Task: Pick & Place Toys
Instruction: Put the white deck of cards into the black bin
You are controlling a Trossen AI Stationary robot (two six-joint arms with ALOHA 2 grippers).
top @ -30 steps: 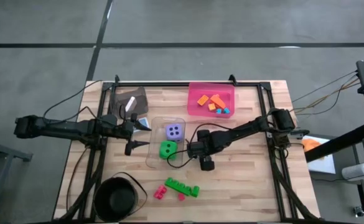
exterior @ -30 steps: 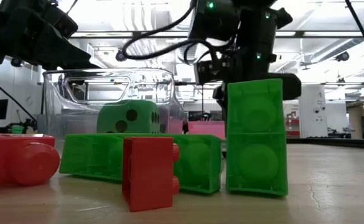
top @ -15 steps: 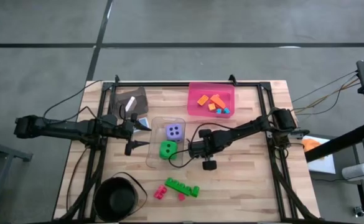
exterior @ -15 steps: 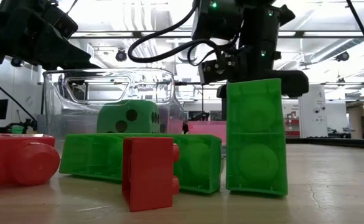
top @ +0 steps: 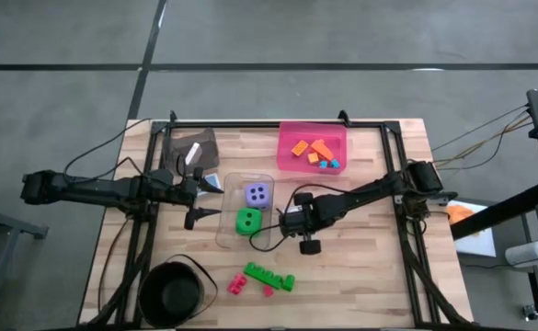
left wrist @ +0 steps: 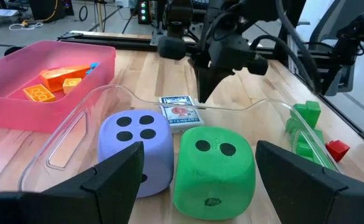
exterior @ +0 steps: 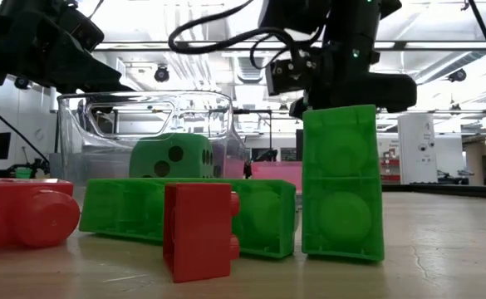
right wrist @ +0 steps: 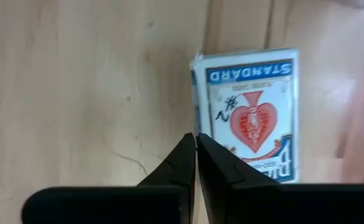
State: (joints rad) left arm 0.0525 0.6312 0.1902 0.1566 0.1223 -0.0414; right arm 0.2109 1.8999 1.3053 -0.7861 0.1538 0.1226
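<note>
A purple die point(top: 258, 194) and a green die point(top: 247, 221) sit in the clear bin point(top: 224, 234). Just beyond that bin's right wall a blue-and-white card pack point(left wrist: 180, 112) lies flat on the table. My right gripper point(left wrist: 205, 99) is shut, points down and stands over the pack's edge point(right wrist: 197, 93). My left gripper point(top: 206, 199) is open at the bin's left side, level with the dice point(left wrist: 214, 171), holding nothing. Green bricks point(top: 269, 276) and pink bricks point(top: 236, 284) lie near the front edge. My right gripper comes from above with its fingertips point(right wrist: 188, 146) together beside the card pack's long edge point(right wrist: 197, 124). The pack lies flat on the table. I cannot tell whether the tips touch it.
At the back right, a pink bin point(top: 337, 136) holds orange and teal bricks. A dark tray point(top: 204, 142) stands at the back left and a black round bowl point(top: 172, 294) at the front left. In the low view the green bricks point(exterior: 342, 183) stand close in front.
My right gripper has shut its fingers and moved a little toward the table's near edge, still beside the clear bin. Dice, bricks and bins lie as before.
</note>
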